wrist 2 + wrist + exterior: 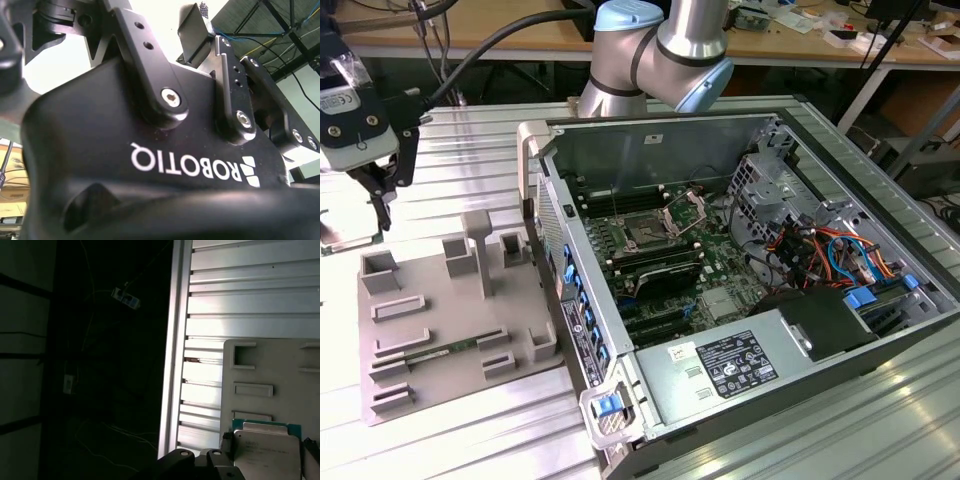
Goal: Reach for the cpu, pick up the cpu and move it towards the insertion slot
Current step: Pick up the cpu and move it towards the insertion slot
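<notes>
In the first wrist view the cpu, a flat square chip with a pale silver top and a green rim, sits between my two dark fingers. My gripper is shut on it by its side edges. The cpu hangs over the edge of the grey fixture plate. In the exterior view my gripper is at the far left, just above that plate's far corner. The insertion slot, a dark square socket with its silver bracket raised, lies inside the open computer case, well off to the exterior view's right.
The fixture plate carries raised blocks, a post and a green memory stick. The case's upright wall stands between the plate and the motherboard. Cables and a power supply crowd the case's right side.
</notes>
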Tool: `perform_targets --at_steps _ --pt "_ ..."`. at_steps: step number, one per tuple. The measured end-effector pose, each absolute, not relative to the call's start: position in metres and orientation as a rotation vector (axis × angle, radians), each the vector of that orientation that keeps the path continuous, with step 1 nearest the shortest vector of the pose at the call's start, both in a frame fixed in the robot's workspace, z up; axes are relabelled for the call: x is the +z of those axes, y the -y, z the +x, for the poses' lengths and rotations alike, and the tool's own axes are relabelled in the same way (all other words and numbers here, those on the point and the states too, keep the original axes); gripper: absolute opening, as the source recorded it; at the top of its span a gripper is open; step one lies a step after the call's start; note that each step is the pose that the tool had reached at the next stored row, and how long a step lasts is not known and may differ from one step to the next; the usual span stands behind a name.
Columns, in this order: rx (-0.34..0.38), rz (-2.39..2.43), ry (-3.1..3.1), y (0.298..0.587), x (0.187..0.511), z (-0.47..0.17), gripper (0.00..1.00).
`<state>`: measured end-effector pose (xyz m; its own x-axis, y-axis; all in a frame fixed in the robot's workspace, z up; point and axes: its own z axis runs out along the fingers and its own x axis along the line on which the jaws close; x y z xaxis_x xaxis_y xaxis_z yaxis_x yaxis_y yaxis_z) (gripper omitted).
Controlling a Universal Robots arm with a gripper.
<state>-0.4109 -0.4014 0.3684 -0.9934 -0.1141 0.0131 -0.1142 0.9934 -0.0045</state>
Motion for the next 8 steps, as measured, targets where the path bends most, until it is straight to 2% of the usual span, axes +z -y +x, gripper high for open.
perform_targets --at_steps 8 --pt "0.008 0.179 3.124 0.4014 0.3732 -0.4109 0.55"
